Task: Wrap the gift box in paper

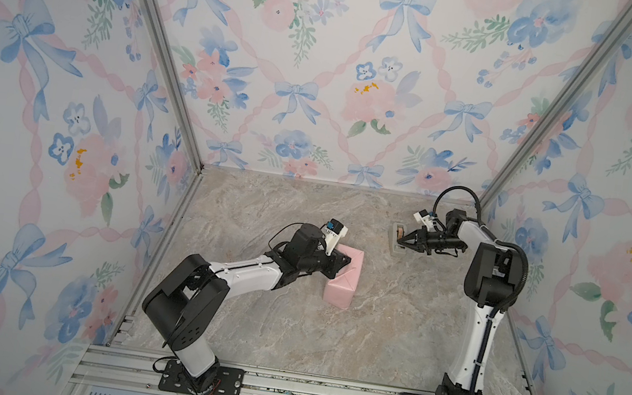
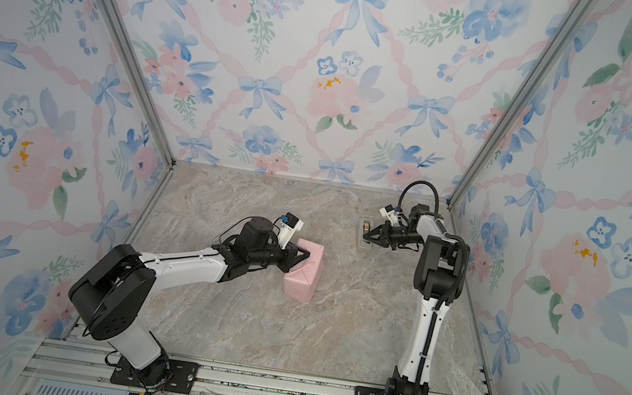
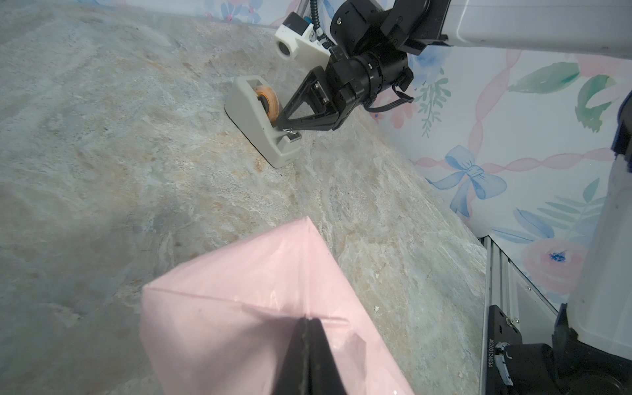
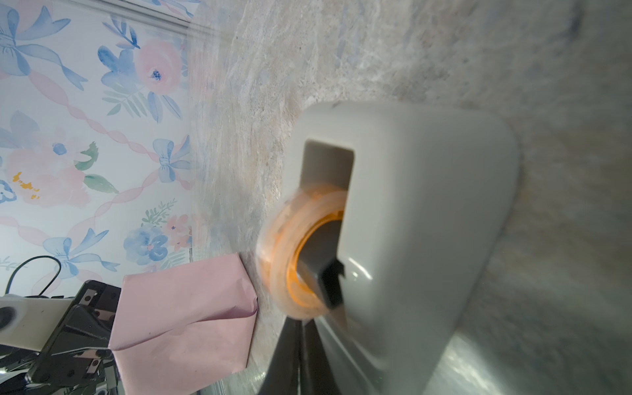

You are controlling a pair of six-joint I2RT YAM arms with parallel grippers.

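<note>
L tool (image 3: 307, 321) pressed together on paper (image 3: 239, 301); R tool (image 3: 281, 123) pressed together at dispenser (image 3: 247, 114) w/ tape roll (image 3: 268, 97).

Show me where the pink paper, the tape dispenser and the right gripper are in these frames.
paper (image 1: 341, 288): in a top view, near end of the pink wrapping.
tape dispenser (image 3: 254, 126): left wrist view, grey side wall.
right gripper (image 3: 279, 123): left wrist view, closed fingertips over the dispenser.
</note>
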